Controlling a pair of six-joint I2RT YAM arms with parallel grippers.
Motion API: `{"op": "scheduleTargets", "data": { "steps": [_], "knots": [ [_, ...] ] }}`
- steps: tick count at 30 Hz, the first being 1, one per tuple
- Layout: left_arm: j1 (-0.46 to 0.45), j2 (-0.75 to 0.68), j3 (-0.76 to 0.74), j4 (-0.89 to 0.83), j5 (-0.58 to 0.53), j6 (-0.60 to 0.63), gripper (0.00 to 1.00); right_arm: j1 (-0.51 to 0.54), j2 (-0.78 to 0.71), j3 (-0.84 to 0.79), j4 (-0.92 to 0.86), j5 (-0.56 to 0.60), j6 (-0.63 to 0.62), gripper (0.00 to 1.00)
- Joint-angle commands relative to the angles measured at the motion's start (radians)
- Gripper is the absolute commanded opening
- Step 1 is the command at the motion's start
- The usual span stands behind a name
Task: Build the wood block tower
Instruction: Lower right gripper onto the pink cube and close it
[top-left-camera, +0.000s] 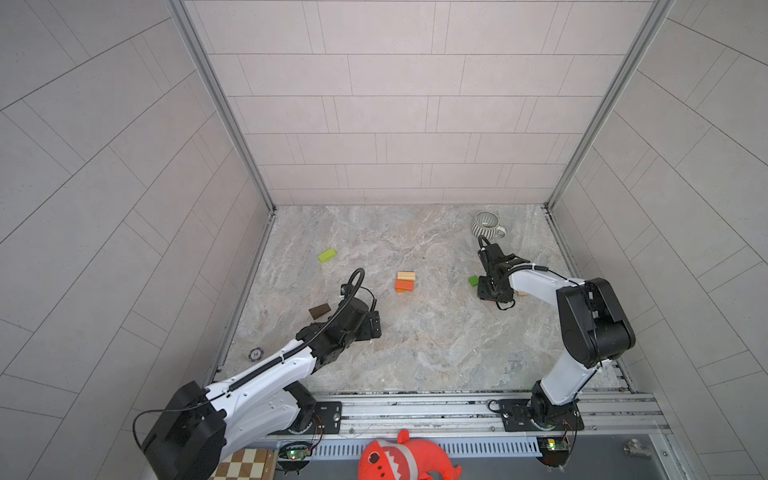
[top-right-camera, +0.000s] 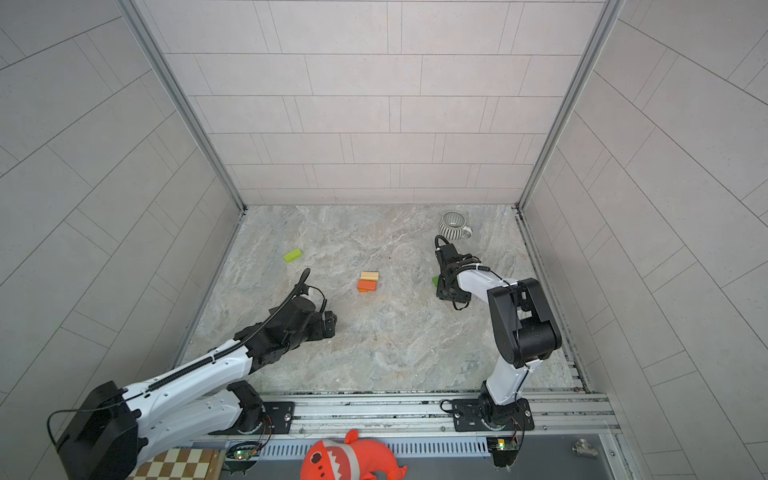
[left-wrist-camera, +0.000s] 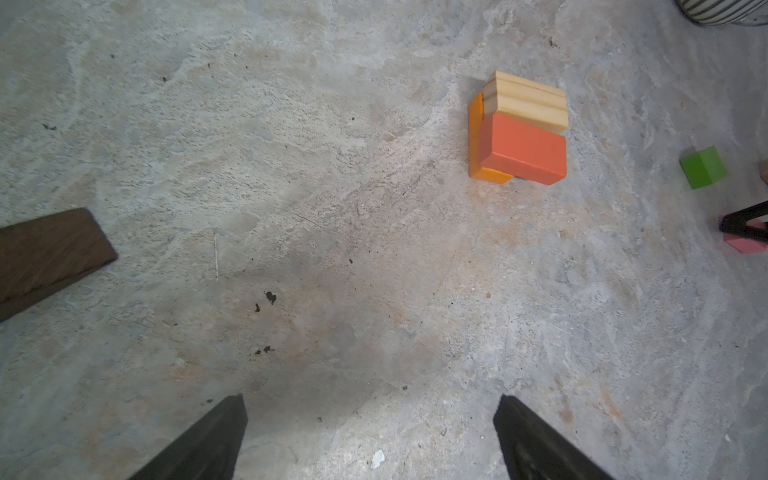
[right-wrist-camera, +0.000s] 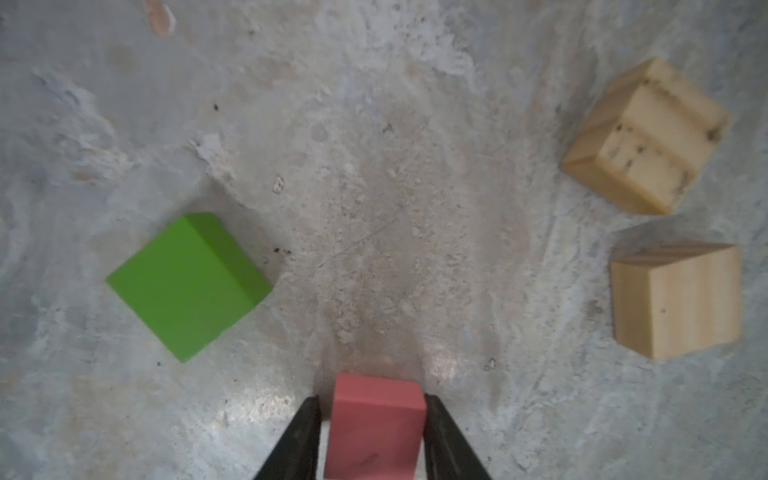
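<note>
Red plush toy (top-left-camera: 409, 457) before table's (top-left-camera: 415, 353) near edge | left tool (left-wrist-camera: 370, 436) spread, empty, dark brown block (top-left-camera: 319, 311) beside | right tool (right-wrist-camera: 372, 398) straddling pink block (right-wrist-camera: 374, 428), pinch cannot be told | green cube (right-wrist-camera: 187, 286) near | mid-table tower (top-left-camera: 405, 281): red-orange and tan blocks atop orange | lime block (top-left-camera: 327, 254), striped mug (top-left-camera: 487, 224) far

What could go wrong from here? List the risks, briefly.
1. The right jaws flank the pink block with a sliver of gap on one side, so closing may twist or nudge it.
2. The green cube lies between them and the red block. A low swing across could knock it.
3. The red block overhangs the orange block beneath it, so another block set on top may tip it.
</note>
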Motion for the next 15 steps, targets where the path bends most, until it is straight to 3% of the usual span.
{"op": "scheduleTargets", "data": {
  "steps": [1, 8, 15],
  "knots": [
    [0.006, 0.000, -0.008, 0.001, -0.013, -0.002, 1.00, -0.006, 0.002, -0.009, -0.008, -0.005, 0.017, 0.31],
    [0.007, -0.027, -0.007, -0.024, -0.030, -0.002, 1.00, -0.006, -0.015, -0.001, -0.020, -0.006, 0.006, 0.23],
    [0.007, -0.091, 0.016, -0.123, -0.081, 0.028, 1.00, 0.025, -0.102, 0.063, -0.079, -0.042, -0.011, 0.22]
  ]
}}
